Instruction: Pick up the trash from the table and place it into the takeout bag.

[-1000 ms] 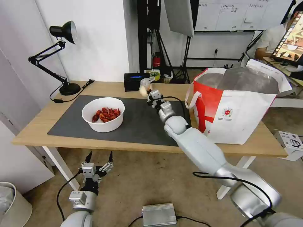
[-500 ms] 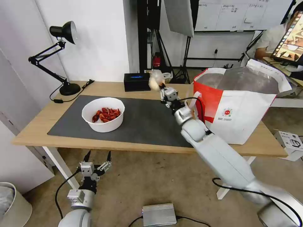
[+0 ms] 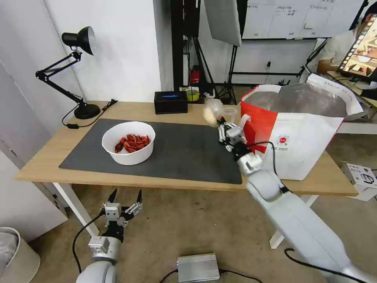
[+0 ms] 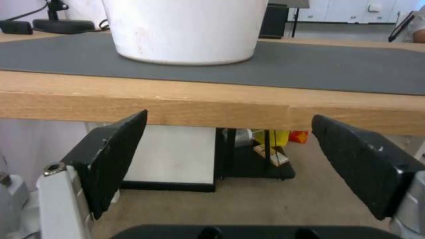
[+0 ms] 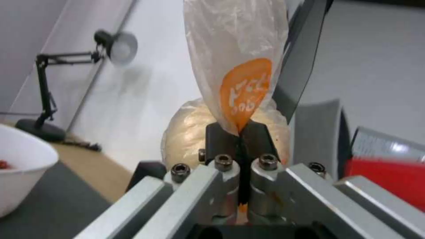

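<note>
**Knotted bag swings toward the takeout bag**

The right arm has swept across from mid-counter toward the robot's right, and the right hand (image 3: pixel 222 125) now hangs just beside the red near wall of the takeout bag (image 3: pixel 298 129), not yet over its foil mouth. That reads as the carry nearly done, with the drop to come. The hand is clamped tight, jaws pinched together on the neck of the knotted bag (image 5: pixel 234 66), which rides above the counter (image 3: pixel 157 110), touching nothing else. The bowl (image 3: pixel 128 142) of shells waits on the mat (image 3: pixel 184 153). The left hand (image 3: pixel 121 204) hangs low before the counter edge, fingers (image 4: pixel 111 156) spread wide, empty.
</note>
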You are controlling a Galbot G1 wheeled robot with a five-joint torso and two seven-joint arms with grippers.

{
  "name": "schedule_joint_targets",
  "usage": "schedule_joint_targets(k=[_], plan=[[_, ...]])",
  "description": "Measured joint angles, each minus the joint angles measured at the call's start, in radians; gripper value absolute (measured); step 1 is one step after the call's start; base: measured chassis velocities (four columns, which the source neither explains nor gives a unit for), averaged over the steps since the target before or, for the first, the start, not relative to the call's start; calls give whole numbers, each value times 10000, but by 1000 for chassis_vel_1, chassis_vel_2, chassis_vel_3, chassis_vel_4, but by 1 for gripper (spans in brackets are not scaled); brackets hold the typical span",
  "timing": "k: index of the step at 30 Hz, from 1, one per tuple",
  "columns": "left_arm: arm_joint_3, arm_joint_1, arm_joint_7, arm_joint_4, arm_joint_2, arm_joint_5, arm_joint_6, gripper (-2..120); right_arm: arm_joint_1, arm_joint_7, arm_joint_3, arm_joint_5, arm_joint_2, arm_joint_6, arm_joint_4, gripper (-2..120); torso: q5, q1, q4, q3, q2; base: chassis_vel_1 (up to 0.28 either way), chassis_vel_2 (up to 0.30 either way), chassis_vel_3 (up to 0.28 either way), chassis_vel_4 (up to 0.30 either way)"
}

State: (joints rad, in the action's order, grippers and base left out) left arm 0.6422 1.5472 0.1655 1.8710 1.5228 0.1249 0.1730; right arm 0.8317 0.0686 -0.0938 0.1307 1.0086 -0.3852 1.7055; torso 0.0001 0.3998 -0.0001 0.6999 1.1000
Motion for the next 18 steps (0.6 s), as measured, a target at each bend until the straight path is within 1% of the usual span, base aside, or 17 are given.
schedule_joint_targets(k=[3,4,7,8,10,14,17,18], plan=[[-6,25,0,-4,-12,-7,7,100,530,-58,-633,-232,-230,-402,635,0,1,1,1,0,1,0,0,0,0],[-6,25,0,-4,-12,-7,7,100,530,-58,-633,-232,-230,-402,635,0,1,1,1,0,1,0,0,0,0],[-12,64,0,-10,-53,-12,19,100,993,103,-1179,-313,-501,-620,1304,0,1,0,1,0,0,0,0,0,0],[-12,64,0,-10,-53,-12,19,100,993,103,-1179,-313,-501,-620,1304,0,1,0,1,0,0,0,0,0,0],[-51,91,0,-15,-70,-35,40,100,1256,417,-1549,-313,-700,-697,1721,0,1,1,0,0,0,0,0,0,0],[-104,127,1,-12,-71,-70,51,100,1386,671,-1944,-250,-950,-703,2059,0,0,0,1,0,1,0,0,0,0],[-175,168,4,49,-64,-135,66,100,1476,859,-2498,231,-1423,-478,2420,0,2,0,1,1,0,0,0,0,0],[-175,168,4,49,-64,-135,66,100,1476,859,-2498,231,-1423,-478,2420,0,2,0,1,1,0,0,0,0,0]])
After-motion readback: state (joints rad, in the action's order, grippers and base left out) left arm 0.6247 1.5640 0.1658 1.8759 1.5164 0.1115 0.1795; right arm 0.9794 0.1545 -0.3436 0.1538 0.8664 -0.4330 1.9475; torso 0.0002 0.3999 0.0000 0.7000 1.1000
